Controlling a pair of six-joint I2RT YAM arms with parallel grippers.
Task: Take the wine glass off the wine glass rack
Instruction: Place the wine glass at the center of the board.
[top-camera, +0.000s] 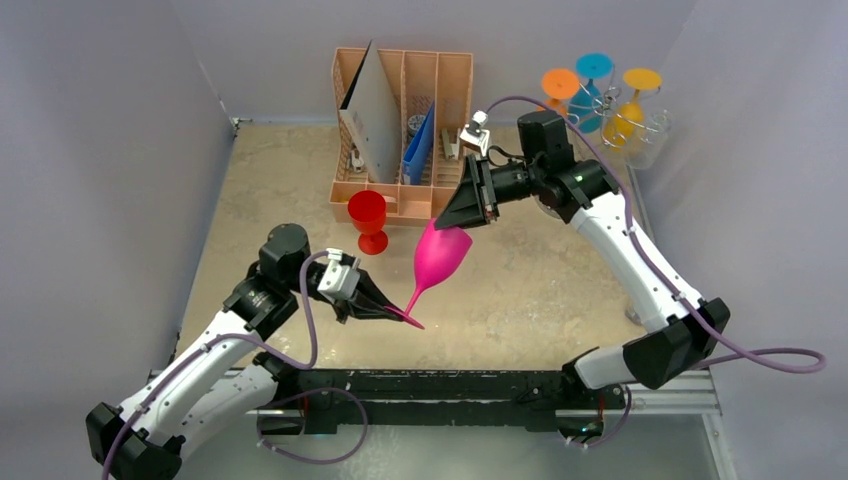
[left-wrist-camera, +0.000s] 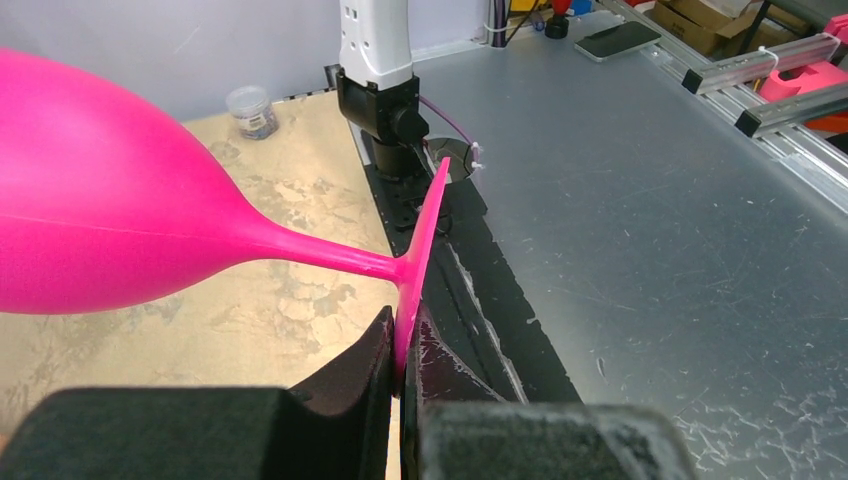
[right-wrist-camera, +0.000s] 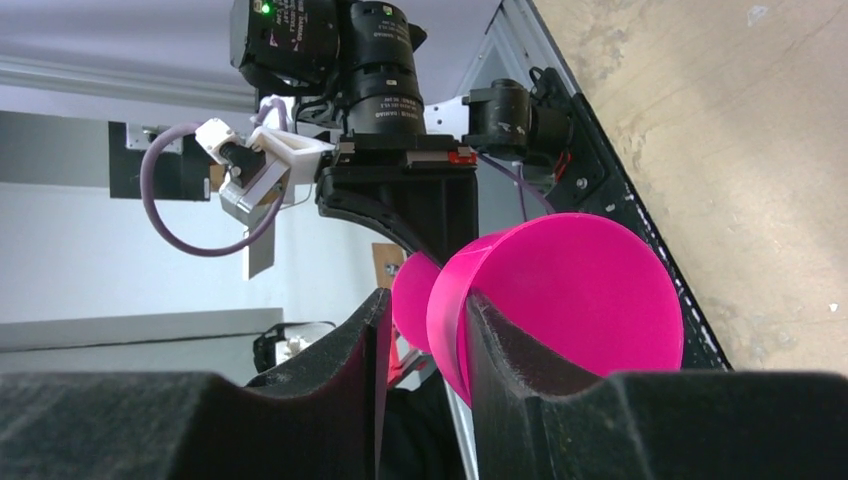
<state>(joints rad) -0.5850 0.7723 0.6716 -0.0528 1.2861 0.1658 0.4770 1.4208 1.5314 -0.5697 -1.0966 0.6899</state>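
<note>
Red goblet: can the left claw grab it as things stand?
Probably not: the left claw is shut on the foot of the pink wine glass, though the red goblet stands nearby with nothing between.

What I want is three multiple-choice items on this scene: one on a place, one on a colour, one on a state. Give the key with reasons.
1. The red glass stands
A. just in front of the peach organiser
B. on the wire rack
C. inside the organiser

2. The glass held up between the two arms is
A. blue
B. clear
C. pink

3. The left gripper is
A. open and empty
B. shut on the foot of the pink glass
C. shut on the red glass

Key: 1 A, it stands upright at the organiser's near side. 2 C, the bowl and stem are bright pink. 3 B, the left wrist view shows both fingers pinching the foot's edge.
</note>
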